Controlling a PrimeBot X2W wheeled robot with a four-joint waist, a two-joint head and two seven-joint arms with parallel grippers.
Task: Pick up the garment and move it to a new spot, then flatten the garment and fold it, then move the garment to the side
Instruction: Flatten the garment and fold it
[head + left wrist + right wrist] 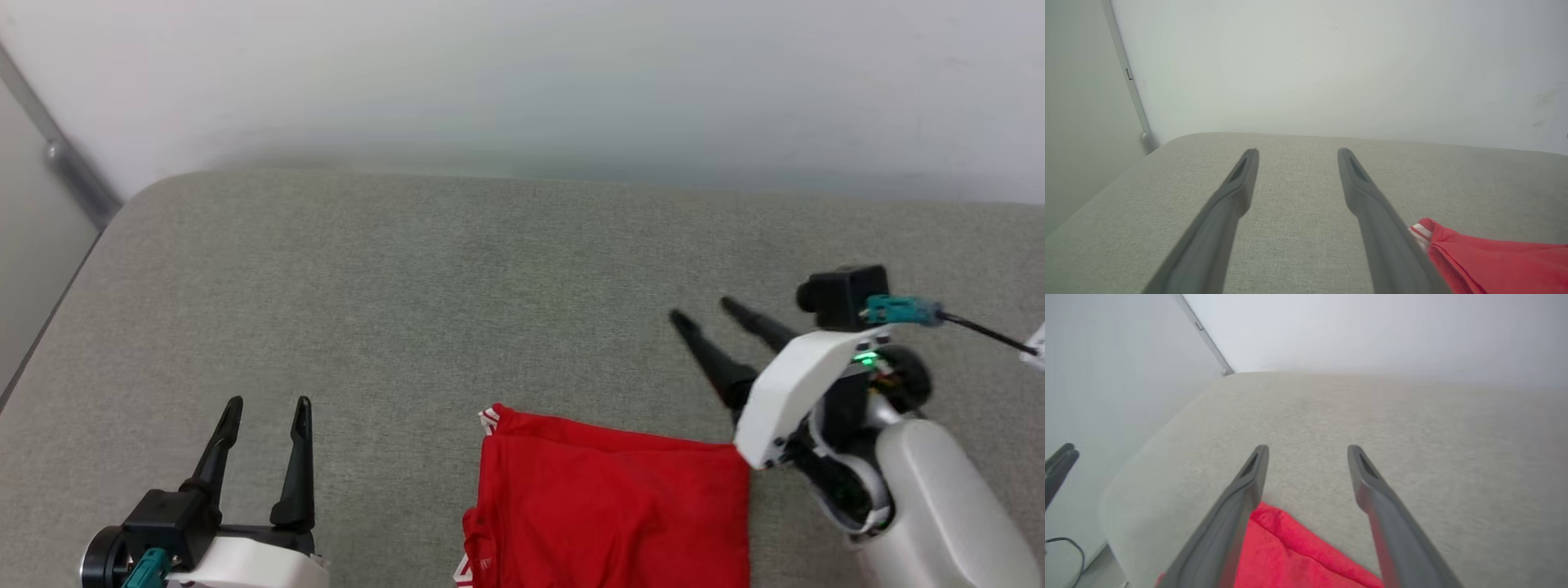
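On the cushion [408,269]: garment [612,506] looks folded already.
Left fingers [302,433]: spread, empty.
Right fingers [702,343]: spread, empty, beside garment.
Remaining: likely just moving it aside.

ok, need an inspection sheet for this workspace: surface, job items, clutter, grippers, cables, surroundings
Surface: grey fabric surface, rounded far-left corner.
Job's things: red shirt, folded, flat at the near edge, white-striped trim on its left side.
Clutter: nothing seen.
Grippers: left gripper jaws open, empty, left of the shirt; right gripper jaws open, empty, by the shirt's far right corner.
Cables: black cable off the right wrist; dark cable on the floor.
Surroundings: white wall; metal strip at left.
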